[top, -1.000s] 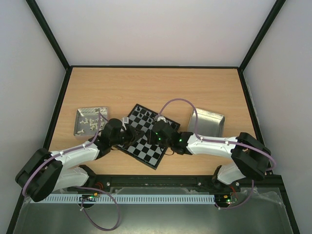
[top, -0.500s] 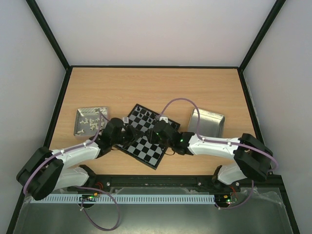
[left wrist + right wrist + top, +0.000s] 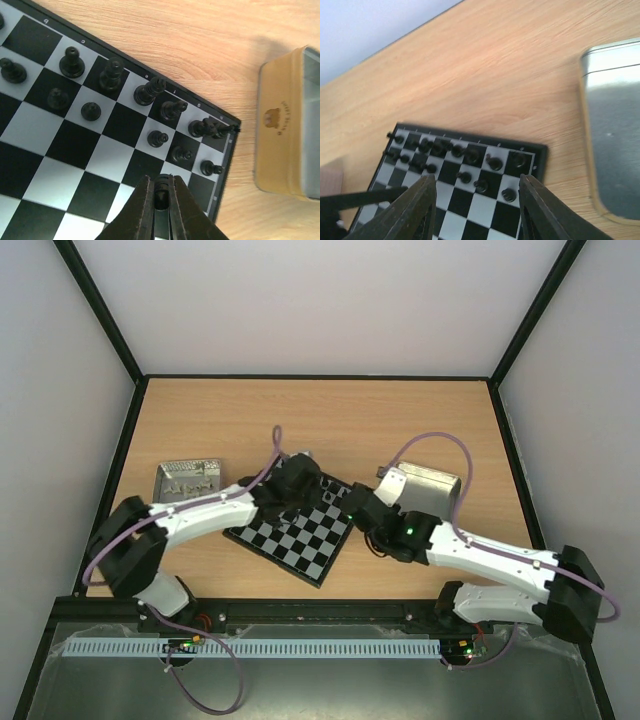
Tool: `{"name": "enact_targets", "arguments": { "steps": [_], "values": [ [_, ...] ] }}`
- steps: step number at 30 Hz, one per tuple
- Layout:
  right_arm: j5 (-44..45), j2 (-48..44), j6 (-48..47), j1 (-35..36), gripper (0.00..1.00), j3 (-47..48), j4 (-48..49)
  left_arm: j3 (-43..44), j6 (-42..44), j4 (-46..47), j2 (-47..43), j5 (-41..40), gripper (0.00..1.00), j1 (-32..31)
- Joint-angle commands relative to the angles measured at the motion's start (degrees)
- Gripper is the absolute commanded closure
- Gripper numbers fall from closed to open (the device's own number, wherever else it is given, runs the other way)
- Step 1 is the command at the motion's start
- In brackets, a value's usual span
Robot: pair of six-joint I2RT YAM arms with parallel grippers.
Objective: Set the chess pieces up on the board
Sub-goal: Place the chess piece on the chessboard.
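The board lies tilted in the middle of the table. Black chess pieces stand in two rows along its far edge, also seen in the right wrist view. My left gripper hovers over the board's far right corner, shut on a black chess piece held between its fingertips. My right gripper hangs just off the board's right edge, open and empty, looking down on the same corner.
A metal tray with small white pieces lies left of the board. A rectangular tin sits to the right, near my right arm, and shows in both wrist views. A black frame borders the table.
My left gripper has shut on a piece and swung from the board's left side to its far right corner. The right gripper has opened and drawn back to the right.
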Motion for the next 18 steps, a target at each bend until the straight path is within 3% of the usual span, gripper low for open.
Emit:
{"name": "enact_targets", "arguments": {
  "steps": [1,18],
  "values": [
    [10.8,-5.1,6.3,-0.3,0.54,-2.1,-8.1,6.8,6.2,-11.2,7.8,-11.1,0.96,-2.3],
    [10.4,-9.7,6.8,-0.9,0.52,-5.8,-7.7,14.7,8.0,-10.5,21.6,-15.5,0.95,-2.7]
  ]
}}
